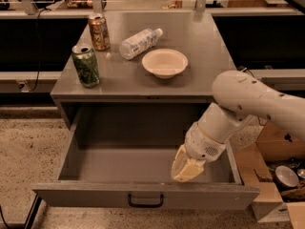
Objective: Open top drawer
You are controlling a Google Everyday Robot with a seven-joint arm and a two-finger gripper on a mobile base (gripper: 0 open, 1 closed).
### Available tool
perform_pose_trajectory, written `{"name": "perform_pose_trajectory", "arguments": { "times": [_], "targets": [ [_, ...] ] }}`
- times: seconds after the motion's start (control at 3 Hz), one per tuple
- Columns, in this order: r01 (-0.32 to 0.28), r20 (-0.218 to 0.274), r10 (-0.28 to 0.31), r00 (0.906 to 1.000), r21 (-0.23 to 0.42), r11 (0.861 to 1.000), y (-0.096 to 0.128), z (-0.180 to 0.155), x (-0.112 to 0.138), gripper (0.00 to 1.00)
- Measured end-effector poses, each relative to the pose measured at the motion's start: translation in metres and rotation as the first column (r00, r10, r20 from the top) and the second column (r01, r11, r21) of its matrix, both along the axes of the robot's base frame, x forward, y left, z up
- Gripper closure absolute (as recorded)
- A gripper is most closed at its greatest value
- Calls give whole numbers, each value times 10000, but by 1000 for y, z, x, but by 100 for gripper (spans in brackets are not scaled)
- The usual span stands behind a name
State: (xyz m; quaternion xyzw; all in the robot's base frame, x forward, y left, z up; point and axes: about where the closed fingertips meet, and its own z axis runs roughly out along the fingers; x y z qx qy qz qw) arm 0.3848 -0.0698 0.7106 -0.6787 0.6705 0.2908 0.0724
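Observation:
The top drawer [119,163] is a wide grey metal drawer pulled far out from under the grey cabinet top [205,75]. Its deep box is bare inside. A small dark bar handle [145,202] sits centred on its front panel. My gripper [183,171] hangs from the white arm [248,101] on the right and reaches down inside the drawer, just behind the front panel and to the right of the handle. No lower drawers are in view.
On the cabinet top stand a green can [86,65], a brown can [99,32], a plastic bottle on its side [139,43] and a cream bowl [165,62]. Cardboard boxes [267,175] with odds and ends sit on the floor at the right.

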Motion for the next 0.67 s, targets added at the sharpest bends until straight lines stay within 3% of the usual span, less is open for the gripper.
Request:
{"name": "perform_pose_trajectory", "arguments": {
  "times": [0.33,0.67],
  "targets": [
    [542,1451,-530,9880,-44,9985,-15,24,18,100],
    [1477,2647,-1504,9525,299,9886,-22,55,40,100]
  ]
}}
